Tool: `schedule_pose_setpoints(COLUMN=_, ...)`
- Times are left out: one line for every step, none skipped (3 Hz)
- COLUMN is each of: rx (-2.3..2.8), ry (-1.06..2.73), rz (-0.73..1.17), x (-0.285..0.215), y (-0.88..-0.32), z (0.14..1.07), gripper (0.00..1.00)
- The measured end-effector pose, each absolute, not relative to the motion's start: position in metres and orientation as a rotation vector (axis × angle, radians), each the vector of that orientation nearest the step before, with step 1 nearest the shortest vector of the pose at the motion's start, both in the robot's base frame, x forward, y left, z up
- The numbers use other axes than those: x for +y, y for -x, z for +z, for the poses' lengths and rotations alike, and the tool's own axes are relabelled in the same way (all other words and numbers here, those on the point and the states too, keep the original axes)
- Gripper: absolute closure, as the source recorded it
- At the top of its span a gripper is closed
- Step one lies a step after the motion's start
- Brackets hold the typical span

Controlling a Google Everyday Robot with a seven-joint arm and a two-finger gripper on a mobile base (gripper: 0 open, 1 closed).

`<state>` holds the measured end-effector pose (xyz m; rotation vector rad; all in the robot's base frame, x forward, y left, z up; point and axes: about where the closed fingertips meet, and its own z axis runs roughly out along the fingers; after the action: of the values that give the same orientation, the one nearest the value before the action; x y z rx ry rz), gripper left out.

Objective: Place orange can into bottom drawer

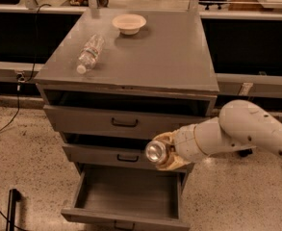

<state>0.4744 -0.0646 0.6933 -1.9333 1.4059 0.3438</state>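
Observation:
The orange can (156, 151) shows mainly its shiny silver end, facing the camera, held on its side in my gripper (165, 153). The gripper's tan fingers (172, 163) wrap around the can. It hangs in front of the middle drawer's right part, above the open bottom drawer (131, 192). That drawer is pulled out, with a plain grey interior and nothing in it. My white arm (237, 134) reaches in from the right.
A grey cabinet top (155, 57) carries a clear plastic water bottle (89, 53) lying on its side and a small white bowl (129, 23). The two upper drawers (125, 123) have dark handles. A black pole base (13, 201) stands on the floor at lower left.

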Motion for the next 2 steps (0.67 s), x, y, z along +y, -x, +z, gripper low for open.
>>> schedule_pose_setpoints(rx=1.477, ry=1.737, rz=0.508, x=-0.052, y=-0.461, z=0.619, gripper=1.00)
schedule_pose_setpoints(rx=1.533, ry=1.564, rz=0.583, x=-0.047, y=-0.454, z=0.549, gripper=1.00)
